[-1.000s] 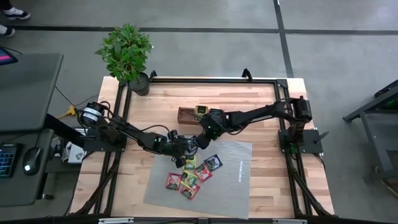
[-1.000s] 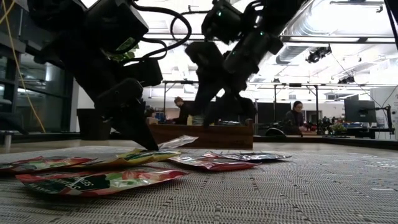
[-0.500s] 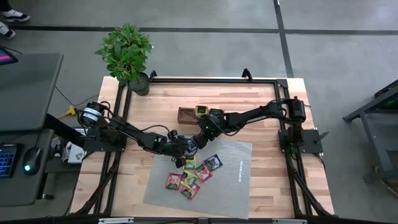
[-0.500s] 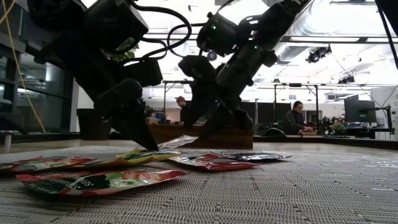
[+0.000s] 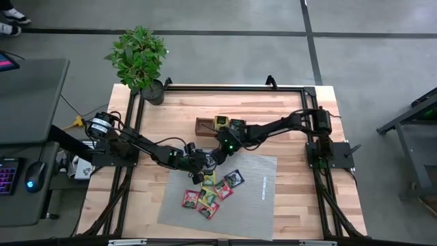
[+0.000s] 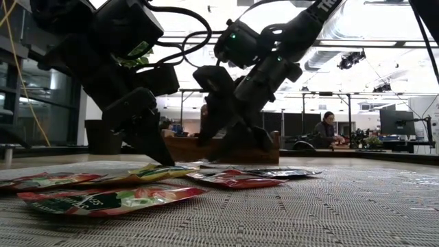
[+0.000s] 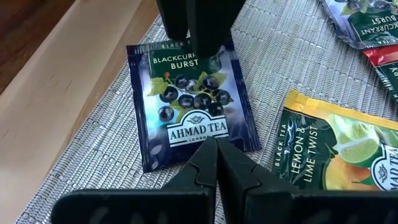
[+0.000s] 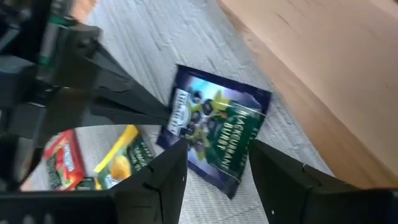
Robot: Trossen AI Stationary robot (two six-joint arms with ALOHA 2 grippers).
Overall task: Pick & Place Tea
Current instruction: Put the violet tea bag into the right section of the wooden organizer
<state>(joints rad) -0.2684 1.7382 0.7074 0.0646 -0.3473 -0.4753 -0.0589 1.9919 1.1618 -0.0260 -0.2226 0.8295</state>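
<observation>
Wooden worktop point(image 5: 287, 109) with grey mat point(image 5: 252, 198), left gripper point(image 7: 216, 149) fingers together, tips at 1 edge of blue sachet point(image 7: 189, 102) on mat, right gripper point(image 8: 214, 152) fingers apart over opposite edge, yellow sachet point(image 7: 329, 149) beside it
</observation>
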